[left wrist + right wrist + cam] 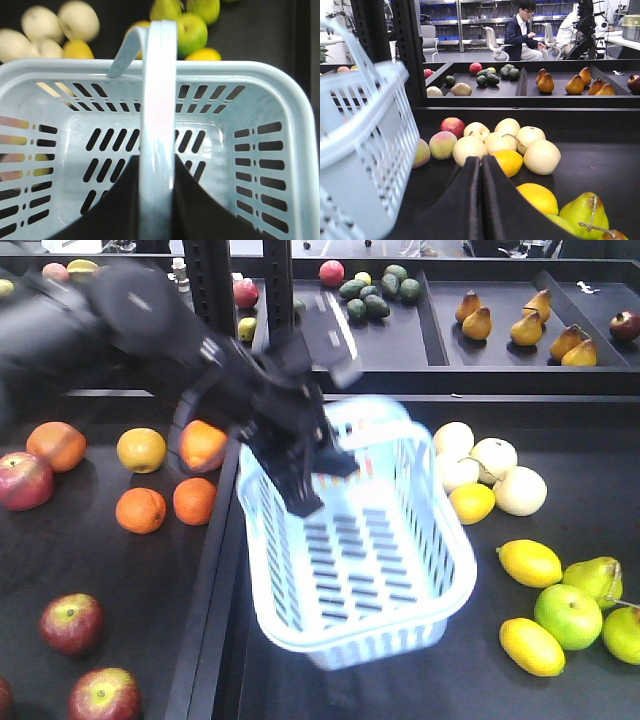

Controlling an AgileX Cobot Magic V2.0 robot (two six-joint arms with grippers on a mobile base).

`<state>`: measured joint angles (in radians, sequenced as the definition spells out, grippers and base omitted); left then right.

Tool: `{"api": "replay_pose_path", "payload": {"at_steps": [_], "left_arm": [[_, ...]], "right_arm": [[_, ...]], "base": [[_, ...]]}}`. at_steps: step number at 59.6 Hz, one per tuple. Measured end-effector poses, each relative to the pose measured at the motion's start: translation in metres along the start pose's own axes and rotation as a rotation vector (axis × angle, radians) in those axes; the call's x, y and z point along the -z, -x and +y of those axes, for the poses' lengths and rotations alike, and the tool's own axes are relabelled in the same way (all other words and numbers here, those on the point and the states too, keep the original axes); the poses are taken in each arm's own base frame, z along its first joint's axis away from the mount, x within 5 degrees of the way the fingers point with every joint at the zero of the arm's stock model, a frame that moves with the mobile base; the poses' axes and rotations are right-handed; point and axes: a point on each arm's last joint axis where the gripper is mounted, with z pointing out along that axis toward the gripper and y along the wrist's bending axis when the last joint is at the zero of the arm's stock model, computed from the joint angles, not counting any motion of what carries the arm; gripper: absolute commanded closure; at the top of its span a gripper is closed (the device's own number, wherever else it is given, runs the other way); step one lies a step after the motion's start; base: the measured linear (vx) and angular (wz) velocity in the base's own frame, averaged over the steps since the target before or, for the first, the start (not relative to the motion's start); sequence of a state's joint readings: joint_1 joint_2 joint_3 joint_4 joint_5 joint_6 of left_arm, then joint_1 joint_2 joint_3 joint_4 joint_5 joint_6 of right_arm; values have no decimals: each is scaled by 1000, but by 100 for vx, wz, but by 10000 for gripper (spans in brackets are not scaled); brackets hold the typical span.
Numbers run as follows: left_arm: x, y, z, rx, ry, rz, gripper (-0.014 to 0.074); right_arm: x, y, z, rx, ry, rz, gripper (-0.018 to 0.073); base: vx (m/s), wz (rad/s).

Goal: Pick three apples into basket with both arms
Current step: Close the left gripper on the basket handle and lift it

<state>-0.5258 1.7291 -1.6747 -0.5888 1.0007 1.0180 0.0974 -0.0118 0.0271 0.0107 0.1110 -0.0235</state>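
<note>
The pale blue basket (362, 637) hangs tilted and motion-blurred above the middle tray, empty inside. My left gripper (300, 465) (157, 170) is shut on one swing handle (157, 100), a black finger on each side; the basket's rim (250, 70) fills that view. Three dark red apples lie on the left tray: one (70, 623), one (104, 695) near the front edge, one (22, 480) at the far left. My right gripper (481, 159) is shut on nothing, low over the right tray with the basket (365, 150) to its left; the front view does not show it.
Oranges (140, 510) lie next to the raised divider (205, 590) between the trays. Pale round fruit (500, 475), lemons (530, 562) and green apples (568, 615) crowd the right side. A back shelf holds avocados (375, 295) and brown pears (475, 320).
</note>
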Motion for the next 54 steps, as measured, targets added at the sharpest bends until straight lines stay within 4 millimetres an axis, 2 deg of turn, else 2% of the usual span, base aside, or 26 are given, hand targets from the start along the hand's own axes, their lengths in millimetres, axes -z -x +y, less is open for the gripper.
{"api": "replay_pose_path", "payload": {"at_steps": [11,24,36,54], "left_arm": [[69,21,-28,100,75,-75,604],[119,19,-57,236,99,-30,604],[139,3,-80,327,145,-74,604],[138,-60,-125,477,189,-100,604]], "right_arm": [[0,0,0,0,0,0,567],[0,0,0,0,0,0,567],[0,0,0,0,0,0,567],[0,0,0,0,0,0,567]], "base": [[0,0],[0,0],[0,0],[0,0]]}}
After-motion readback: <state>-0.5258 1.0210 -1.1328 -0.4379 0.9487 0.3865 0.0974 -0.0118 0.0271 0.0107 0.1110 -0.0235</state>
